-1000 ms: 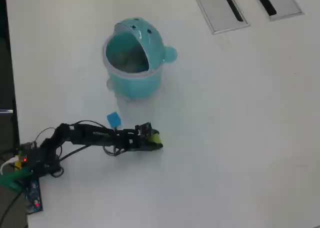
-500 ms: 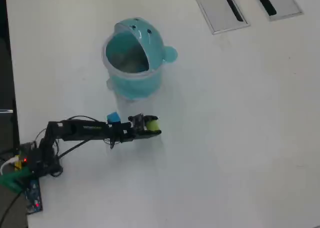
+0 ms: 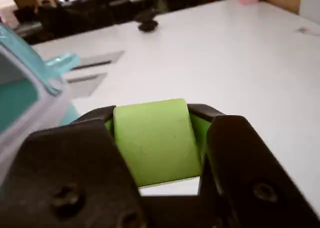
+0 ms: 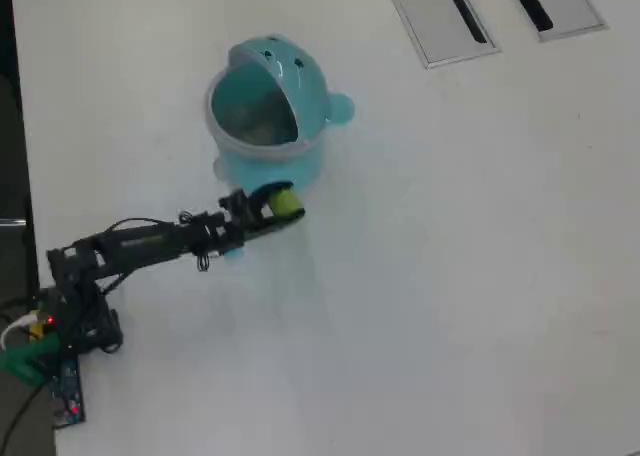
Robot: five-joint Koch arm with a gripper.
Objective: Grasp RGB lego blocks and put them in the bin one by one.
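**Yellow-green block clamped in the pincer beside the bin**

Wrist view: the yellow-green block (image 3: 156,140) sits squarely between the two black jaws of the gripper (image 3: 159,153), which are closed narrowly onto its sides. The teal bin (image 3: 27,83) rises at the left edge.

Overhead view: the gripper (image 4: 272,204) carries the block (image 4: 284,200) just beside the bin (image 4: 268,126), near its lower wall; whether they touch is unclear. The blue block seems mostly hidden under the arm.

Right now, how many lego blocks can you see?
2: the yellow-green block in the gripper beside the bin, and a blue sliver under the arm. Others may be hidden.
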